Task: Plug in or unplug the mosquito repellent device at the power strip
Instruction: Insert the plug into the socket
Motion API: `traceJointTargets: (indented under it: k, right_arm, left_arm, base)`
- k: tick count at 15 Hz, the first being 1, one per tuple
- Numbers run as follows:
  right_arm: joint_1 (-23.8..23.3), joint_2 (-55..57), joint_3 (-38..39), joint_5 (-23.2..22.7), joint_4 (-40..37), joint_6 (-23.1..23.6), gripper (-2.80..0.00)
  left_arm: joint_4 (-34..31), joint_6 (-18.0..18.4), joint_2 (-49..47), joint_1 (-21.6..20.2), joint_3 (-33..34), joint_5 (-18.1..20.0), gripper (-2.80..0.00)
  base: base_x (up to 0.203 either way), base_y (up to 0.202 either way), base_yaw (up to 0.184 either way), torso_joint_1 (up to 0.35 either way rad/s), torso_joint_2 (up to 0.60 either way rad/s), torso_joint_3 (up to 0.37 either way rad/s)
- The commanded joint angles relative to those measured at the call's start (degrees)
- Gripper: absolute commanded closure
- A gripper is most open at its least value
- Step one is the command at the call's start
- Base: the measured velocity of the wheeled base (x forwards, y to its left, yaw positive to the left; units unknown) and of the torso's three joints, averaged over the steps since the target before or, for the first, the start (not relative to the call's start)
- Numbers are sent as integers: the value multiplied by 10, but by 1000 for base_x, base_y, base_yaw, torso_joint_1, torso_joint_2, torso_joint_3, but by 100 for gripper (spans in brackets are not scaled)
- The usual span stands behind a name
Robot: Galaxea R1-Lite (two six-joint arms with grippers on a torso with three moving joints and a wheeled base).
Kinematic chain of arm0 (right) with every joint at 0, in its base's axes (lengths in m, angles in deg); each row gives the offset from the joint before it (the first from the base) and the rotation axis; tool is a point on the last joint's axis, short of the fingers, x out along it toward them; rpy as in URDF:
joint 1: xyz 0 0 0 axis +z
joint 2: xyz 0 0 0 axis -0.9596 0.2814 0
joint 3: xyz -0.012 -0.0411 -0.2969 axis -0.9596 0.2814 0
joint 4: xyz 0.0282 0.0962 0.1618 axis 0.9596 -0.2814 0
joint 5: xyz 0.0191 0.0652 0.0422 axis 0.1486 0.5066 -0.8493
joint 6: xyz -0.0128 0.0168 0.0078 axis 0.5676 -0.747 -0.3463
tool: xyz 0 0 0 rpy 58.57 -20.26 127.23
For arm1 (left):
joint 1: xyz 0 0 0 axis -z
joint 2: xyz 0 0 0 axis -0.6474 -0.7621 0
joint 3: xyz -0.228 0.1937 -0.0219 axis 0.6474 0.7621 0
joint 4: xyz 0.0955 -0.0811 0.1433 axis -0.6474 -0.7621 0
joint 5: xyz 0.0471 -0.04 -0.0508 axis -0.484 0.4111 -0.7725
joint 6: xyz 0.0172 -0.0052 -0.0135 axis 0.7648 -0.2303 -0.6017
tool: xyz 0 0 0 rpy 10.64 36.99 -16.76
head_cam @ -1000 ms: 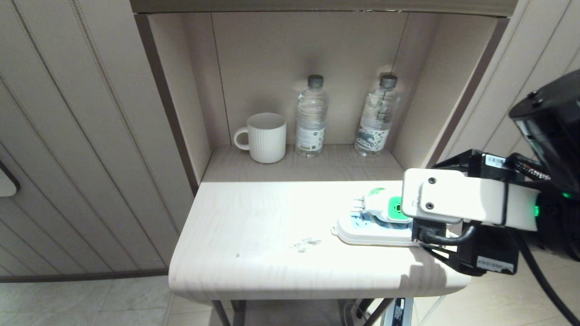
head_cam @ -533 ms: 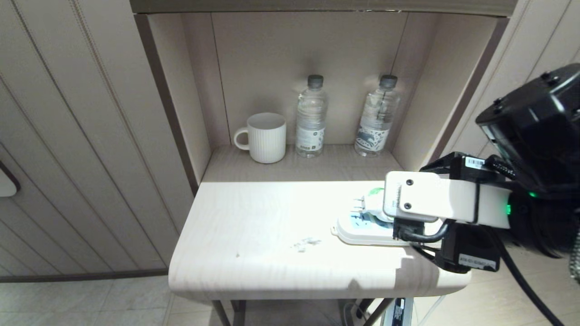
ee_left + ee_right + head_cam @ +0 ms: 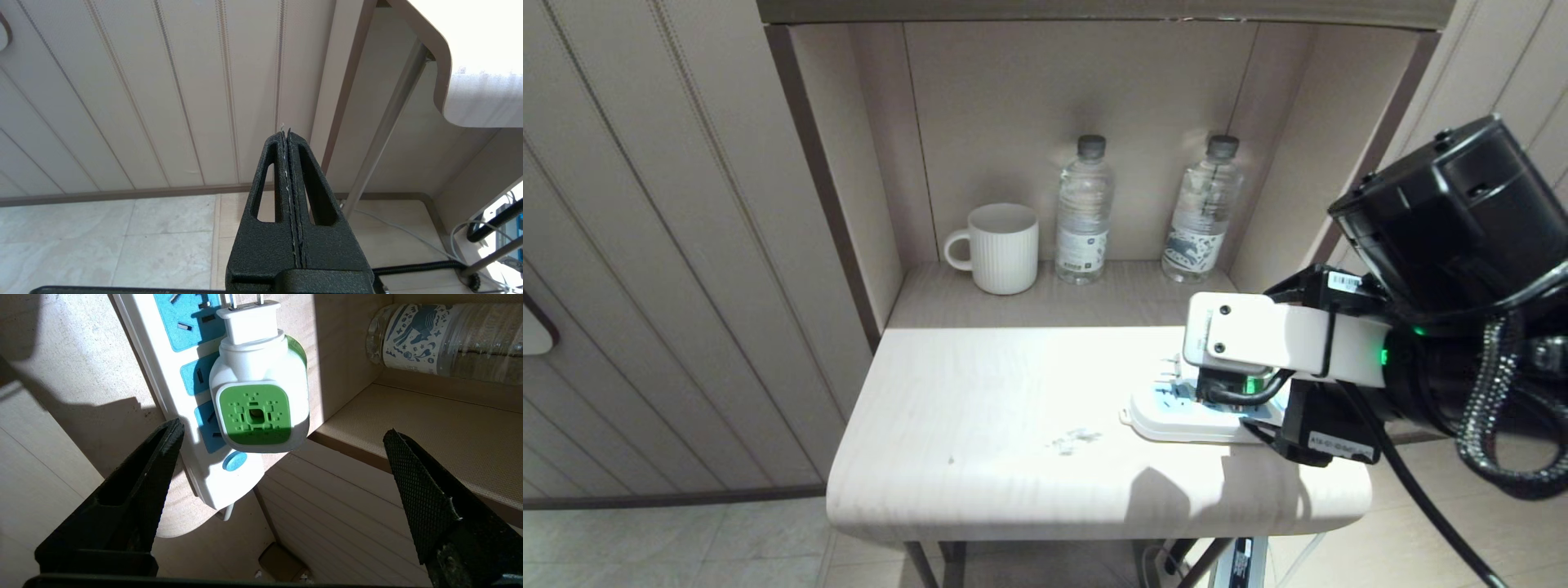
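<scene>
Jaws of right gripper (image 3: 282, 437) gape above unplugged mosquito repellent device (image 3: 258, 396).

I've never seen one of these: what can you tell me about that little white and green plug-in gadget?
The mosquito repellent device is a small, rounded white plastic unit with a square green face, patterned around a central hole. Its two metal prongs are bare, so it is unplugged, lying across the power strip over the blue sockets. The open right gripper hangs near it without touching.

White mug (image 3: 1003, 248) beside 2 water bottles (image 3: 1083, 211).
</scene>
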Motion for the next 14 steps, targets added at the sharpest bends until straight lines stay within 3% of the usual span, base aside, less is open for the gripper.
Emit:
traceJointTargets:
  k: [1,14]
  right_arm:
    - [-8,5,1,1,-1,4,-280]
    - [-11,36,3,1,12,3,-280]
  left_arm:
    - [0,0,0,0,0,0,0]
    - [0,0,0,0,1,0,0]
  base:
    - [0,0,0,0,0,0]
    - [0,0,0,0,0,0]
